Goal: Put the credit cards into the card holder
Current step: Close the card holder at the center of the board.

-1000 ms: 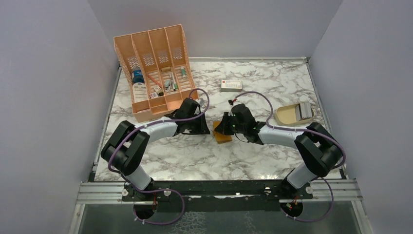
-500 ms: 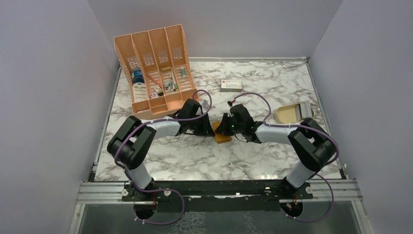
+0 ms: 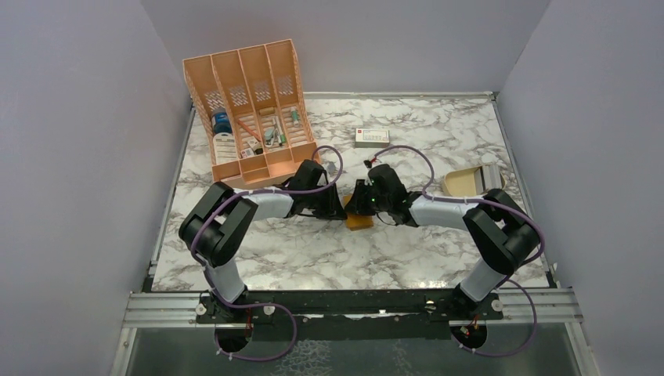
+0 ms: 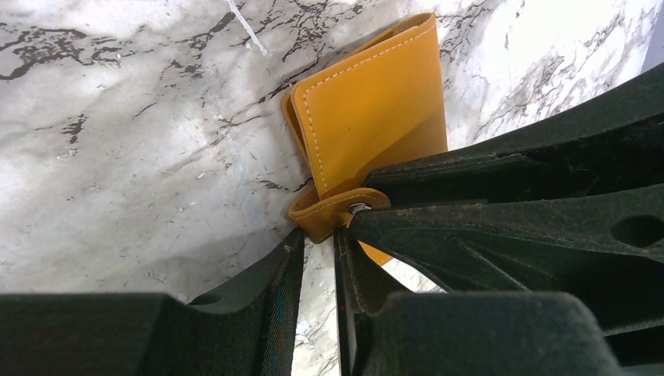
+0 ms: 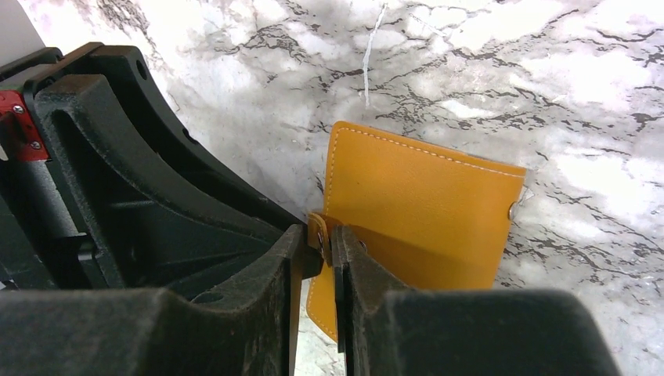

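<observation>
The card holder [image 3: 360, 222] lies folded on the bench [image 3: 438, 258] about mid-way between its left and right edges, with both grippers meeting at its studded strap [image 4: 333, 213]. The left gripper [image 4: 317, 239] stands narrowly open, bare marble showing through the gap and its tips at the strap's end. The right gripper [image 5: 319, 235] has the strap between its narrowly parted tips; a pinch cannot be confirmed. The credit cards [image 3: 491, 175] rest in the tan dish [image 3: 462, 186] near the right edge.
</observation>
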You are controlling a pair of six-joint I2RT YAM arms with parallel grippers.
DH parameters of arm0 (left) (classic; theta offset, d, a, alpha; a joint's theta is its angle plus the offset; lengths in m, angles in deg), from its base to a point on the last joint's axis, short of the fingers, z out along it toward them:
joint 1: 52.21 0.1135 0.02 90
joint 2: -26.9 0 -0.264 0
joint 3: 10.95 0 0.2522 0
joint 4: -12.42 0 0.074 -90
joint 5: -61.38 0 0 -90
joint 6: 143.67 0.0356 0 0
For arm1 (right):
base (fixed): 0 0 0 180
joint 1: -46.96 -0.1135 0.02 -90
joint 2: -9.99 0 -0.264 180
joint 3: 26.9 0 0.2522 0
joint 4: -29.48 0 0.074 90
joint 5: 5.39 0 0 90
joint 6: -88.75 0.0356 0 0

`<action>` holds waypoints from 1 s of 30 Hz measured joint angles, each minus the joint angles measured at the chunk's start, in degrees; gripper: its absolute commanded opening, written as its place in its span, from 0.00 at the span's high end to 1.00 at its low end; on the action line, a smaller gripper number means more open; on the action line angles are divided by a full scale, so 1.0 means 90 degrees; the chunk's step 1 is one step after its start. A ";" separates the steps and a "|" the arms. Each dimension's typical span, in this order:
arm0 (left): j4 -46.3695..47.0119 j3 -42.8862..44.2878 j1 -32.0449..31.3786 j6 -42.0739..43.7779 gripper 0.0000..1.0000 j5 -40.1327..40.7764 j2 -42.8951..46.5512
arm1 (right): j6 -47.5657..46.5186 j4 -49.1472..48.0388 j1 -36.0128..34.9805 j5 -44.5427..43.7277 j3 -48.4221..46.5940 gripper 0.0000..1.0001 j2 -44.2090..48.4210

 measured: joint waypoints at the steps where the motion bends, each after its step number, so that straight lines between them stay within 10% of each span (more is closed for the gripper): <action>1: 0.0000 0.0005 0.0000 0.0002 0.78 0.0000 -0.0002 | -0.0012 0.0058 0.0000 0.0000 -0.0027 0.79 0.0000; 30: -0.0068 0.0053 0.0000 0.0005 0.78 0.0005 -0.0027 | -0.0231 0.0457 0.0012 -0.0087 -0.0177 0.92 -0.0002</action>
